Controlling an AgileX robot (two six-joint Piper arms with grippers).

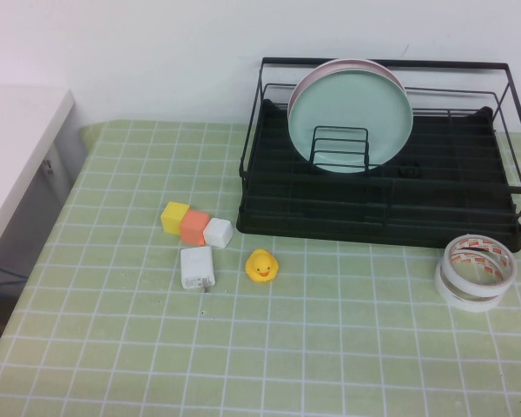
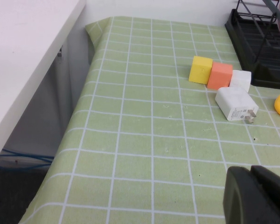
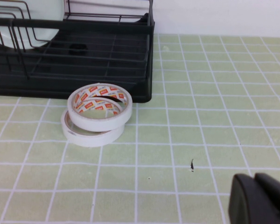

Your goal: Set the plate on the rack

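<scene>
The pale mint-green plate (image 1: pixel 347 109) stands upright in the black wire rack (image 1: pixel 373 213), leaning among its dividers, with a pink plate (image 1: pixel 330 68) right behind it. A part of the plate also shows through the rack's wires in the right wrist view (image 3: pixel 42 35). Neither arm shows in the high view. My left gripper (image 2: pixel 252 173) is shut and empty, well above the tablecloth on the left side, far from the rack. My right gripper (image 3: pixel 255 179) is shut and empty, over the cloth to the right of the rack (image 3: pixel 107 60).
Yellow (image 1: pixel 174 216), orange (image 1: pixel 194 227) and white (image 1: pixel 218 232) cubes, a white charger (image 1: pixel 196 267) and a yellow toy duck (image 1: pixel 261 266) lie in front of the rack. Two stacked tape rolls (image 1: pixel 476 271) sit at the rack's front right corner. A white table (image 1: pixel 17 148) borders the left.
</scene>
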